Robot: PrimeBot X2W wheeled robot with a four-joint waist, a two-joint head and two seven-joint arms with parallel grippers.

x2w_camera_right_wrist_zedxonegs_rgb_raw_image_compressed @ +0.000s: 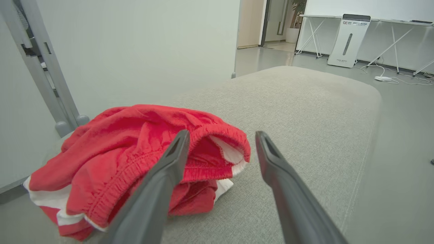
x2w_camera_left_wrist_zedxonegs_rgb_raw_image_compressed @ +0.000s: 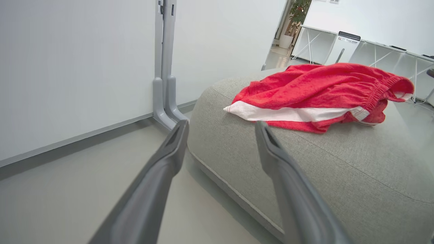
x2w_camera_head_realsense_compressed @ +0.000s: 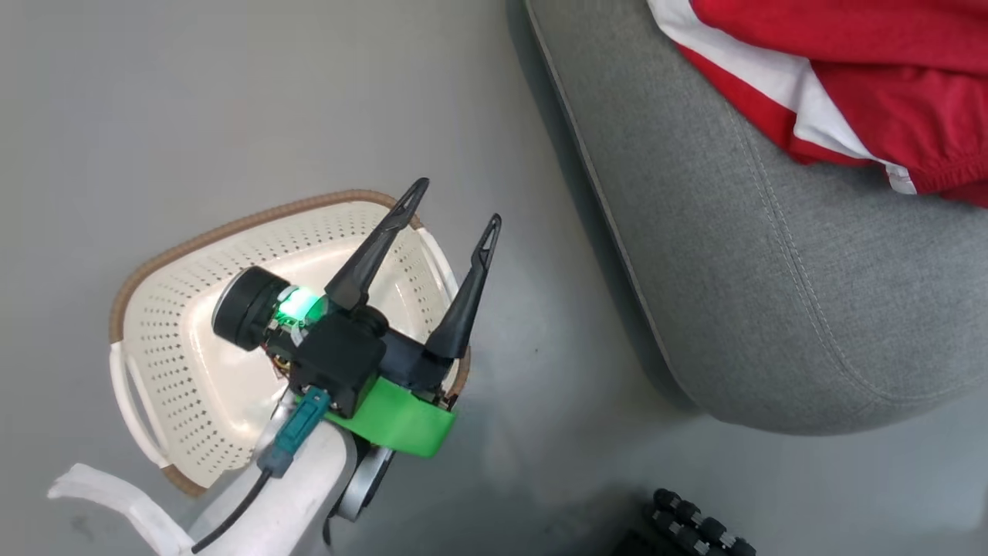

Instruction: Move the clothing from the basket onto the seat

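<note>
Red clothing [x2w_camera_head_realsense_compressed: 872, 85] with white panels lies bunched on the grey seat [x2w_camera_head_realsense_compressed: 741, 270] at the upper right of the head view. The cream perforated basket [x2w_camera_head_realsense_compressed: 185, 363] with its brown rim sits on the floor at the lower left, and I see nothing inside it. My left gripper [x2w_camera_head_realsense_compressed: 457, 202] hovers open over the basket's right side, its fingers empty. In the left wrist view the clothing [x2w_camera_left_wrist_zedxonegs_rgb_raw_image_compressed: 315, 96] rests on the seat [x2w_camera_left_wrist_zedxonegs_rgb_raw_image_compressed: 339, 169] beyond the left gripper [x2w_camera_left_wrist_zedxonegs_rgb_raw_image_compressed: 221, 128]. My right gripper [x2w_camera_right_wrist_zedxonegs_rgb_raw_image_compressed: 221, 137] is open over the seat, just short of the clothing [x2w_camera_right_wrist_zedxonegs_rgb_raw_image_compressed: 135, 159].
Grey floor [x2w_camera_head_realsense_compressed: 231, 100] surrounds the basket and seat. A white wall panel with a grey post [x2w_camera_left_wrist_zedxonegs_rgb_raw_image_compressed: 164, 67] stands behind the seat. A white appliance [x2w_camera_right_wrist_zedxonegs_rgb_raw_image_compressed: 349, 40] and trestle tables stand far off. A dark ridged object [x2w_camera_head_realsense_compressed: 695, 529] sits at the head view's bottom edge.
</note>
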